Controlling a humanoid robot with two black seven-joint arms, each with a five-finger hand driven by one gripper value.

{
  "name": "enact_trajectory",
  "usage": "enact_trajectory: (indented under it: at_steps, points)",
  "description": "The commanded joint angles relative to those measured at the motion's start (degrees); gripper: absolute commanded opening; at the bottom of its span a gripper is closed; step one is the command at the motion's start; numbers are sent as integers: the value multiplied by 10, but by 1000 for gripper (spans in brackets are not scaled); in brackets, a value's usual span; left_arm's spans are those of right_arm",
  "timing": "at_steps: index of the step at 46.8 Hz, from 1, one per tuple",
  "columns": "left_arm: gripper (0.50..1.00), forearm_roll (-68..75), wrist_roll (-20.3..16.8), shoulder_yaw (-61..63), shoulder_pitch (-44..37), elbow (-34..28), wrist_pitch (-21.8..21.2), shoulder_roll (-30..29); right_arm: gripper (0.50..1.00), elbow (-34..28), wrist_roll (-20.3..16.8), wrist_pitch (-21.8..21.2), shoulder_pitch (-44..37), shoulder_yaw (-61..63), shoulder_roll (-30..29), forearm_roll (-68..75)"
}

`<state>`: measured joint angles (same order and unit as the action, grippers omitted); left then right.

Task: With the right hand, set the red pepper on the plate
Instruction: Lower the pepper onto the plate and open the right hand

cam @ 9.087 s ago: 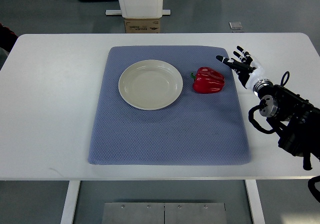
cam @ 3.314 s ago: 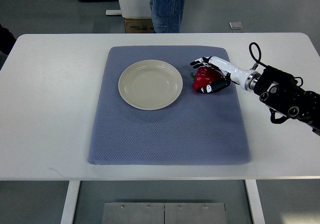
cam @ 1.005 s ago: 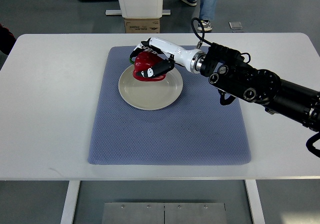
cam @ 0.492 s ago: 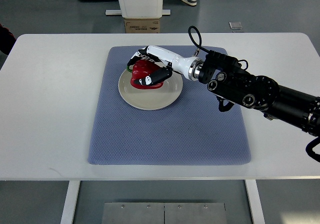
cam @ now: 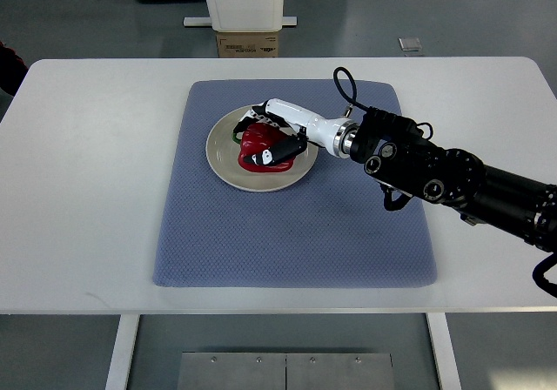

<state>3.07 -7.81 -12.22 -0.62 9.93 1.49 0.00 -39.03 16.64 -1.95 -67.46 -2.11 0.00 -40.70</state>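
The right hand (cam: 271, 139) reached in from the right edge and was wrapped around the red pepper (cam: 263, 146), its white fingers (cam: 261, 111) curled over the far side and a dark-tipped thumb pressed against the near side. The pepper sat on the cream plate (cam: 224, 151), near its middle, with its green stem pointing toward the plate's far left. The plate rested on the blue-grey mat (cam: 287, 225), which lay flat on the white worktop (cam: 96, 190). The dark forearm stretched across the mat's right edge.
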Motion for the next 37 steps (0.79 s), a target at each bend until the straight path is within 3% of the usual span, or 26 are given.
enact_trajectory:
  at_steps: [1,9,13,22,28,37]
  points:
    - [1000,0,0,0,0,0,-1,0,552,0,-1,0,1,0,0,1]
    - [1000,0,0,0,0,0,0,0,667,4,-6,0,8,0,0,0]
    - [1000,0,0,0,1,0,-1,0,748,9,-6,0,11,0,0,0]
    - [1000,0,0,0,0,0,0,0,855,11,-5,1,16,0,0,1]
    - [1000,0,1,0,0,0,0,0,968,11,-5,3,21,0,0,1]
    - [1000,0,0,0,0,0,0,0,993,11,-4,5,19,2,0,1]
